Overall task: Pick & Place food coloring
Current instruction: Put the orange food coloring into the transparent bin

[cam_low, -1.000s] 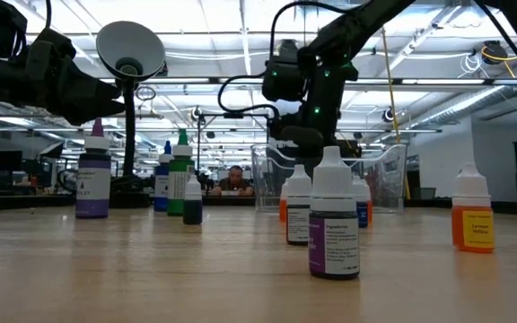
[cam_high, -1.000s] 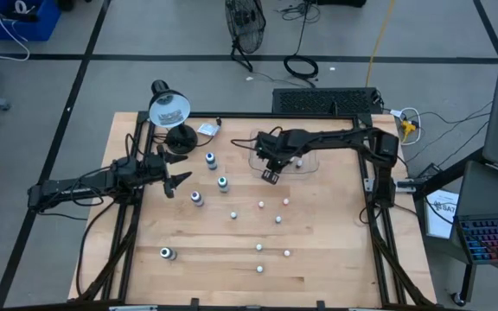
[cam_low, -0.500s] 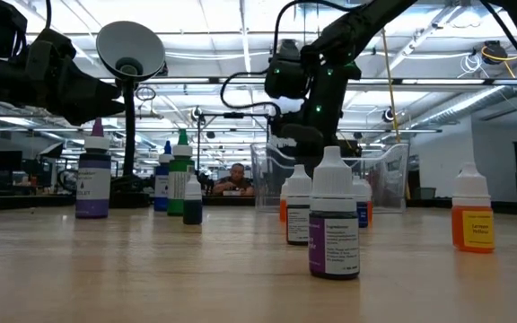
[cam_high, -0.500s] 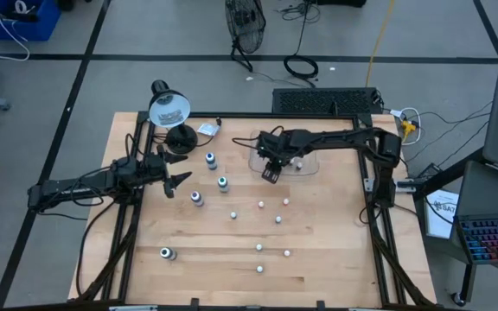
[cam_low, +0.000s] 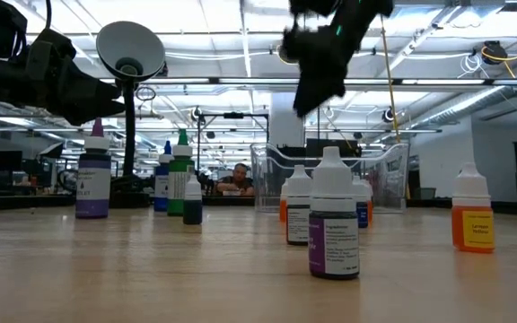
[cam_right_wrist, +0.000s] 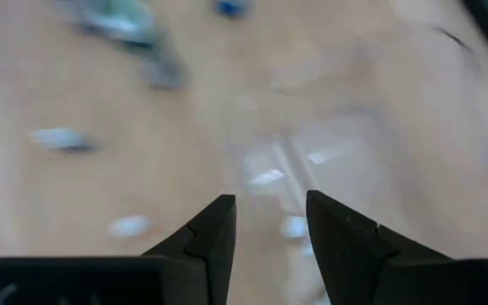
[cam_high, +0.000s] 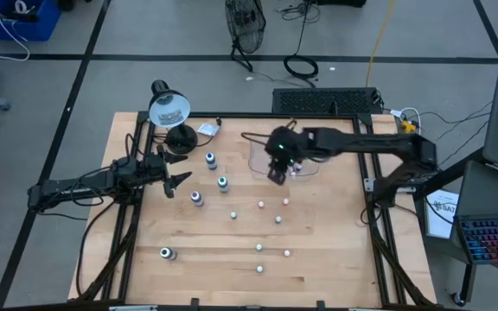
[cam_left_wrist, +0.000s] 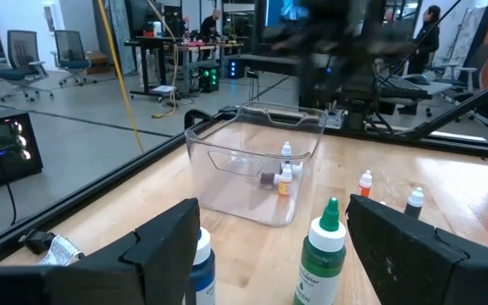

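Right end effector (cam_high: 274, 173) hovers over the clear plastic tray's (cam_high: 258, 161) rim, fingers slightly parted, nothing held. Small whitish food coloring bottles (cam_high: 260, 205) stand scattered toward 6 o'clock on the wooden bench (cam_high: 335, 233). Risk: descending off-centre, toppling one. Left end effector (cam_high: 177, 179) waits wide open, empty, at 9 o'clock.

From my left wrist camera I see my two dark fingers (cam_left_wrist: 163, 254) spread wide at the bottom, a green-topped bottle (cam_left_wrist: 323, 252) between them, a blue-topped one (cam_left_wrist: 200, 264) beside the left finger, the clear tray (cam_left_wrist: 257, 161) mid-frame holding small bottles (cam_left_wrist: 284, 174), and a blurred dark arm (cam_left_wrist: 337, 59) above it
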You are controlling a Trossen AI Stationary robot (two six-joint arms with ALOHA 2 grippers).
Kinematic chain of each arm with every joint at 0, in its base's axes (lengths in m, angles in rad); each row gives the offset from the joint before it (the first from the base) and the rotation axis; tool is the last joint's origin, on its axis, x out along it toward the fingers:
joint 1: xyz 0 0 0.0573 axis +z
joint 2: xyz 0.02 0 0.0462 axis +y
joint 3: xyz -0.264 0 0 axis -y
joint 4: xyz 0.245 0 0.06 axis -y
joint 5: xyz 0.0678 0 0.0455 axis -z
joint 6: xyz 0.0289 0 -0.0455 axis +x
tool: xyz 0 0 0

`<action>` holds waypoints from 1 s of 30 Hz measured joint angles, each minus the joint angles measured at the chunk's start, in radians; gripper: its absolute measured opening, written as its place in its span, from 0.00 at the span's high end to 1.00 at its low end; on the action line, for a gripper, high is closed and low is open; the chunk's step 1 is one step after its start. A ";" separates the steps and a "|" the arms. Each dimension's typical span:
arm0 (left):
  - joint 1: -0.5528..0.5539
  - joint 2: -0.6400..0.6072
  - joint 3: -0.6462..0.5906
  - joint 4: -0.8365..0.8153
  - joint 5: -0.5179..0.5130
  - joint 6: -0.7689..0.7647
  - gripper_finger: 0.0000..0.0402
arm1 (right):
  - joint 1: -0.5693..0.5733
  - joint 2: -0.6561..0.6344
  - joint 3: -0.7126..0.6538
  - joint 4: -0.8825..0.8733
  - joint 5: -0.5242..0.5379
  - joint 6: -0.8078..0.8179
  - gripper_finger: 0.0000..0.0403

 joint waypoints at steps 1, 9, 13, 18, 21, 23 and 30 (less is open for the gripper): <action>0.000 0.000 0.000 0.000 0.000 0.000 0.26 | 0.031 -0.027 0.000 0.000 -0.021 -0.003 0.67; 0.000 0.000 0.000 0.000 0.000 0.000 0.26 | 0.426 -0.096 0.002 -0.022 0.150 0.208 0.67; 0.000 0.000 0.000 0.000 0.000 0.000 0.26 | 0.599 -0.035 0.002 -0.008 0.203 0.364 0.69; 0.000 0.000 0.000 -0.001 0.000 0.000 0.26 | 0.719 0.070 0.002 -0.021 0.221 0.507 0.78; 0.000 0.000 0.000 0.000 0.000 0.000 0.26 | 0.746 0.134 0.002 -0.040 0.218 0.553 0.83; 0.000 0.000 0.000 0.000 0.000 0.000 0.26 | 0.747 0.169 0.002 -0.079 0.219 0.569 0.87; 0.000 0.000 0.000 0.000 0.000 0.000 0.26 | 0.731 0.233 0.001 -0.287 0.184 0.846 0.99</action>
